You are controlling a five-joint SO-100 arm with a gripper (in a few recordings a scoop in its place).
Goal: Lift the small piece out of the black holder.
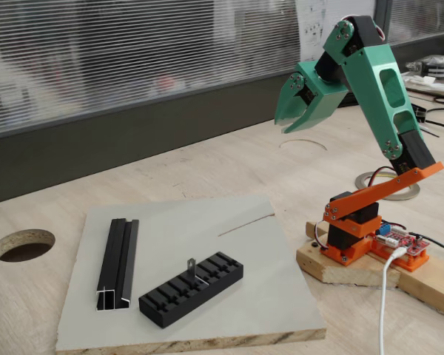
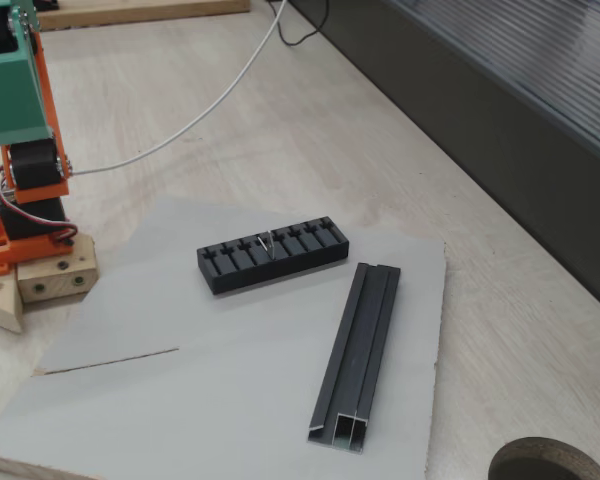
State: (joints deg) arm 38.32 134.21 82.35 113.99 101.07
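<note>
The small piece (image 1: 193, 268) (image 2: 267, 243) is a tiny grey metal bracket. Its thin flat tab stands upright and has a small hole near the top. It sits in one of the middle slots of the black holder (image 1: 191, 288) (image 2: 273, 254), well below the pincer (image 1: 294, 111) and to its left in the fixed view that shows the pincer.

The black holder is a rectangular plastic block with a row of cross slots along its top, ridged like a comb. The other slots look empty.

The holder lies on a grey board (image 1: 259, 296) (image 2: 180, 400). A black grooved rail (image 1: 119, 264) (image 2: 358, 352) with silvery cut ends lies beside it, farther from the pincer.

The pincer hangs raised above the wooden table (image 1: 207, 170), fingers pointing down, jaws slightly parted and gripping nothing.
</note>
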